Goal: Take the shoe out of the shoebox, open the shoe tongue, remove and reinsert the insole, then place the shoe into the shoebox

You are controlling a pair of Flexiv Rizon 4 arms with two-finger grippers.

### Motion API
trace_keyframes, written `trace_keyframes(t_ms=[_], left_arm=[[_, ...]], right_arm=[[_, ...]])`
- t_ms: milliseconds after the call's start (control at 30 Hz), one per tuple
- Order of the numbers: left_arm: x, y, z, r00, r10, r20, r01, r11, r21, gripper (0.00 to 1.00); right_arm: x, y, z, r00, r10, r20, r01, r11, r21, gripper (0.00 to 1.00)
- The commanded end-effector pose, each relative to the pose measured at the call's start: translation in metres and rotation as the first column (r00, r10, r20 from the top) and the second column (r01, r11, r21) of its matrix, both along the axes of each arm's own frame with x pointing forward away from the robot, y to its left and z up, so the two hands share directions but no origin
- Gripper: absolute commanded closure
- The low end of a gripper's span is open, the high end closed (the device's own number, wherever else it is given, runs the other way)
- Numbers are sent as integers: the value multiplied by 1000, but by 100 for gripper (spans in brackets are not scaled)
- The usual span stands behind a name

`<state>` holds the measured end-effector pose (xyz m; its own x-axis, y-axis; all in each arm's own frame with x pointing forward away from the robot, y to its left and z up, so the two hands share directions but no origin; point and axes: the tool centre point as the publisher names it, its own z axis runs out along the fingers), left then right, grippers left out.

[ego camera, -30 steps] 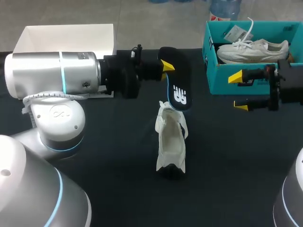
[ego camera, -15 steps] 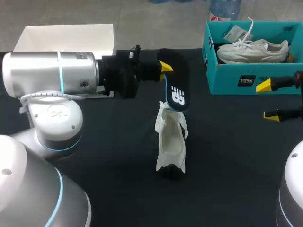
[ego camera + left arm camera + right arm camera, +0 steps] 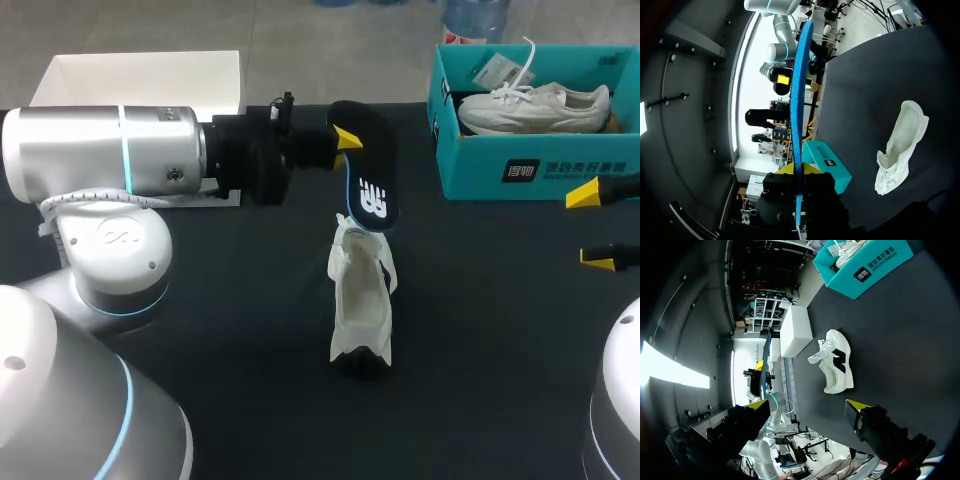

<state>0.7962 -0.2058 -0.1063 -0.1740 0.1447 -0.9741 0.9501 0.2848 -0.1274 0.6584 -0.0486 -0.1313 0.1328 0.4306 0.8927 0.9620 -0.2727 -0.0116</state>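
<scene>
teal shoebox (image 3: 480,170) holds a white shoe (image 3: 535,108); a second shoe (image 3: 362,300) stands outside.

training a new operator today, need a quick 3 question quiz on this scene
1. True or false: the insole is tucked inside the shoe on the table.
2. Which gripper holds the insole? A left, B right, C neither.
3. Fill in: the teal box holds a second ____.

Key
1. False: it is held in the air, apart from the shoe.
2. A: the left gripper is shut on it; the right gripper is open and empty.
3. Shoe: the boxed shoe sits upright.
</scene>
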Motion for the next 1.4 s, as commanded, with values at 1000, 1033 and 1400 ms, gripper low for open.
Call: trace_keyframes(t_ms=[1000, 1033, 1400], left_arm=[[-77, 39, 17, 908, -86, -409, 175, 967, 184, 100], [-77, 39, 17, 908, -86, -409, 175, 967, 184, 100], [-76, 36, 9, 903, -76, -422, 174, 965, 198, 100]], right_arm=[[-1, 1, 0, 1000, -2, -1, 2, 1000, -3, 0], [-1, 1, 0, 1000, -2, -1, 2, 1000, -3, 0], [-1, 1, 0, 1000, -2, -1, 2, 1000, -3, 0]])
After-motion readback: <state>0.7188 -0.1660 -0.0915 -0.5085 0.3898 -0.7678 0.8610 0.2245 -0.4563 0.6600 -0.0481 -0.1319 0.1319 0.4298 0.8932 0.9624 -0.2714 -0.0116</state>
